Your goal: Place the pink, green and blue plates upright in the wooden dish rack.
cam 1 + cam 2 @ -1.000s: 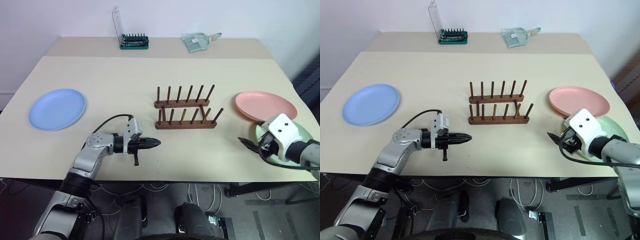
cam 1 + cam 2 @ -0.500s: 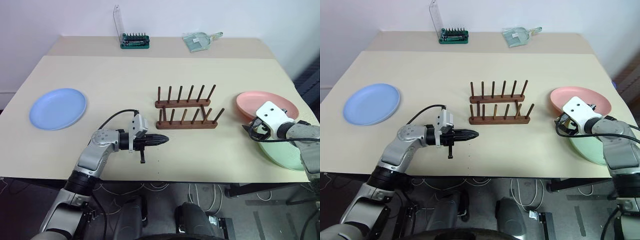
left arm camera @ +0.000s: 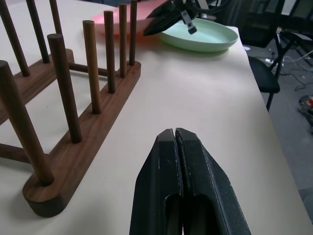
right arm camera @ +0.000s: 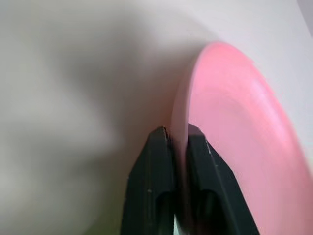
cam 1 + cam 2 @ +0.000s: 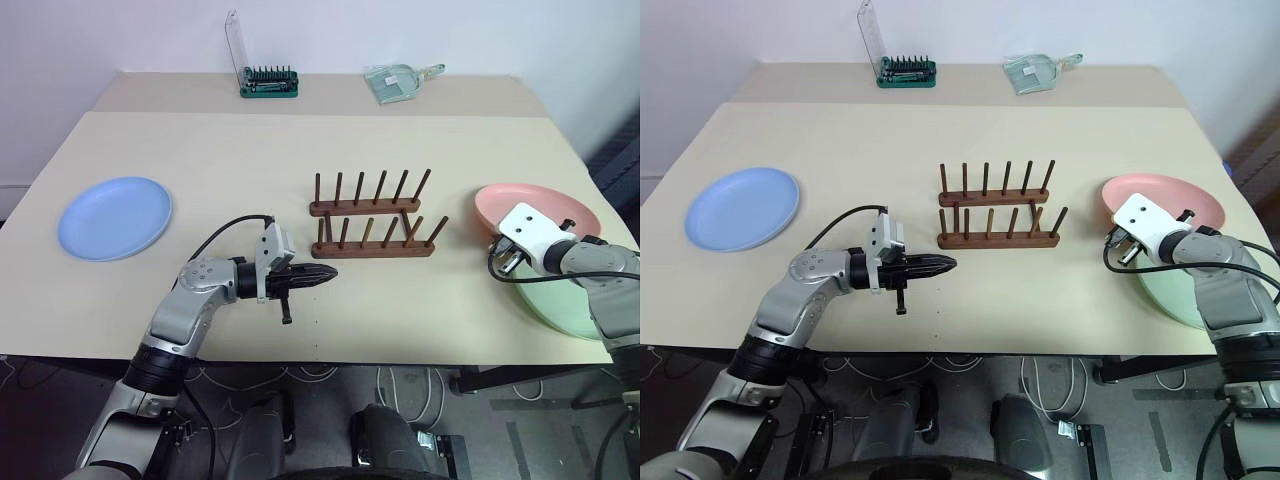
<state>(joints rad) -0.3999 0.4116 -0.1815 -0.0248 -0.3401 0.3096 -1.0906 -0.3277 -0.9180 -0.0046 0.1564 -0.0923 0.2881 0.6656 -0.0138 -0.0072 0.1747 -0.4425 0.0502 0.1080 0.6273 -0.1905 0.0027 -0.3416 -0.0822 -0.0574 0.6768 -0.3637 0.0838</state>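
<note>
The pink plate (image 5: 545,205) lies at the table's right, its near edge overlapping the green plate (image 5: 565,305). My right gripper (image 5: 497,252) is shut on the pink plate's left rim; in the right wrist view the rim (image 4: 234,122) sits pinched between the fingertips (image 4: 159,139). Far off at the left lies the blue plate (image 5: 114,217). The wooden dish rack (image 5: 375,222) stands empty at mid-table. My left gripper (image 5: 328,277) is shut on nothing, hovering level just in front of the rack's left end (image 3: 83,147) and pointing right.
A green bit holder with a raised clear lid (image 5: 268,82) and a clear packet (image 5: 395,82) sit along the table's far edge. The green plate lies near the table's right front corner. Bare tabletop (image 5: 240,160) lies between the blue plate and the rack.
My right gripper moved forward from the table's front right to the pink plate's rim and closed on it. My left gripper drifted slightly right and up, still shut.
</note>
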